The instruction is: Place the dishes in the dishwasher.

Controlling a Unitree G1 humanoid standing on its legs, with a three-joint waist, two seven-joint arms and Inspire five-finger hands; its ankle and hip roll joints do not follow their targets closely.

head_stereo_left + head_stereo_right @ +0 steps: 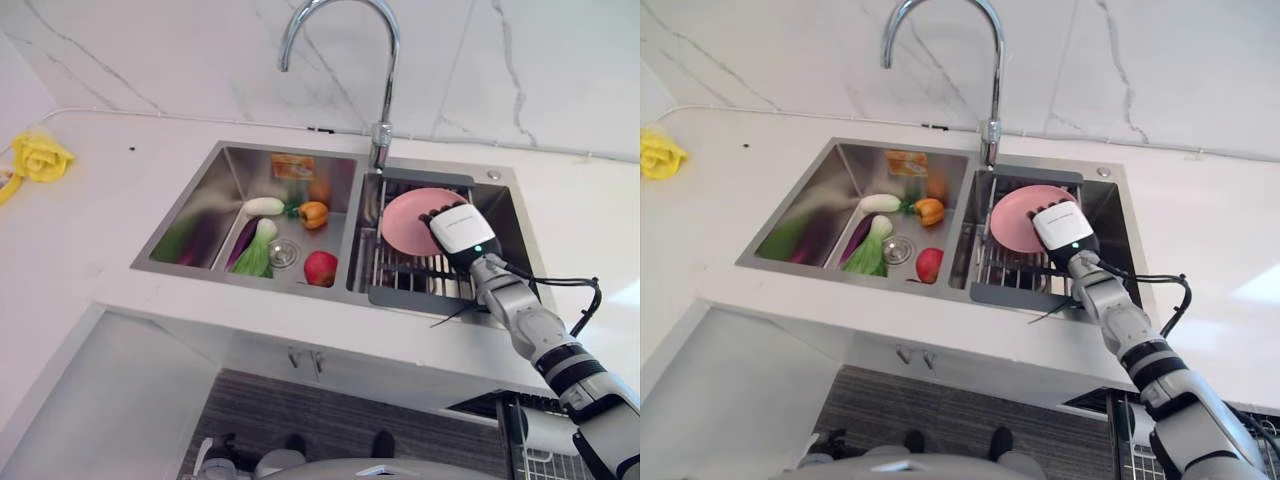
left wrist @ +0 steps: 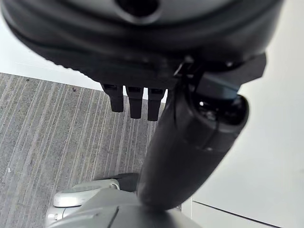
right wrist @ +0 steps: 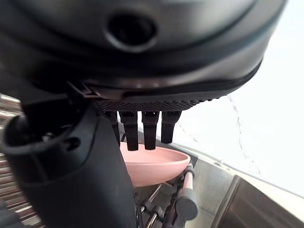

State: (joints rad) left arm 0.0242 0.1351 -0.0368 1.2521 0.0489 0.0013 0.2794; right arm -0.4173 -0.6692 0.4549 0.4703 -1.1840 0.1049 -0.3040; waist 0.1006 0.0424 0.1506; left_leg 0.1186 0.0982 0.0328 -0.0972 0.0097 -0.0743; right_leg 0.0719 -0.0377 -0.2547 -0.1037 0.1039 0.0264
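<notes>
A pink plate leans tilted in the dark dish rack that fills the right basin of the sink. My right hand reaches over the rack from the front, its back turned up. Its fingers are straight and reach over the plate's face, with the thumb held off to one side; whether they touch it I cannot tell. My left hand hangs over the grey striped floor beside a white cabinet, its fingers relaxed and holding nothing.
The left basin holds a red apple, an orange pepper, bok choy and other vegetables. A tall faucet rises behind the sink. A yellow cloth lies far left on the counter. A wire rack shows lower right, below the counter.
</notes>
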